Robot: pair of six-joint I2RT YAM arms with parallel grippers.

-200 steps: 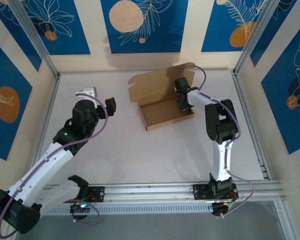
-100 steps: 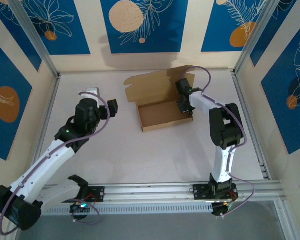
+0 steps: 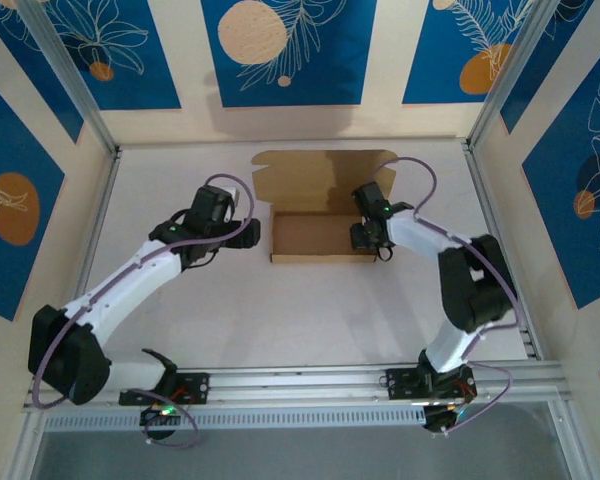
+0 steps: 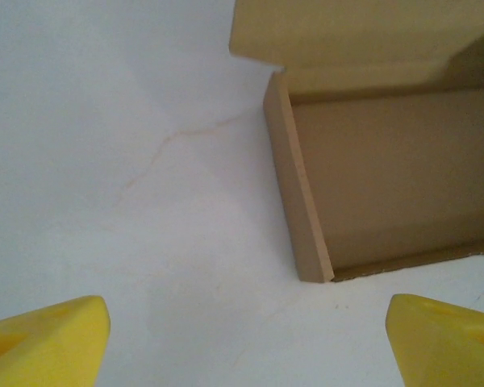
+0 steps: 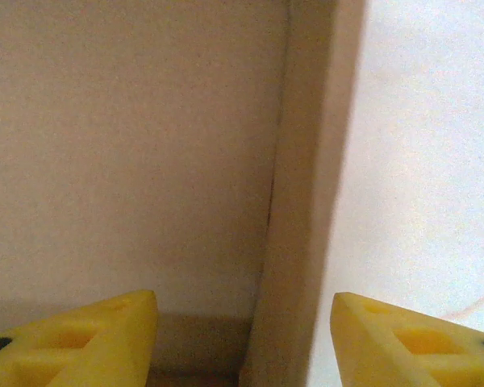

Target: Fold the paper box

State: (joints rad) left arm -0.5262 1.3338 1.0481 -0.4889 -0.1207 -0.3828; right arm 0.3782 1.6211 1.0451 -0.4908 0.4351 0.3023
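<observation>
the paper box (image 3: 320, 238) sits on the white counter (image 3: 310, 320) toward the far side, about midway between your two arms. it is a shallow brown tray with its walls standing up. its lid flap (image 3: 325, 175) lies open and flat behind the tray, reaching toward the back wall of the cell.

your left pincer (image 4: 246, 347) is wide, with nothing between the yellow fingertips (image 4: 44, 343). from the left wrist camera, bare counter lies under it, and the tray's left wall (image 4: 297, 181) and near left corner lie just ahead. in the top view that arm reaches in from the left and ends just beside the tray's left end, apart from the cardboard.

your right pincer (image 5: 242, 339) is at the tray's right end. its jaws are parted, and the tray's right wall (image 5: 298, 226) runs up between them. one yellow fingertip (image 5: 73, 334) hangs over the tray floor and the other over the counter outside. a gap shows on each side of the wall, so it straddles the cardboard without pinching it.
</observation>
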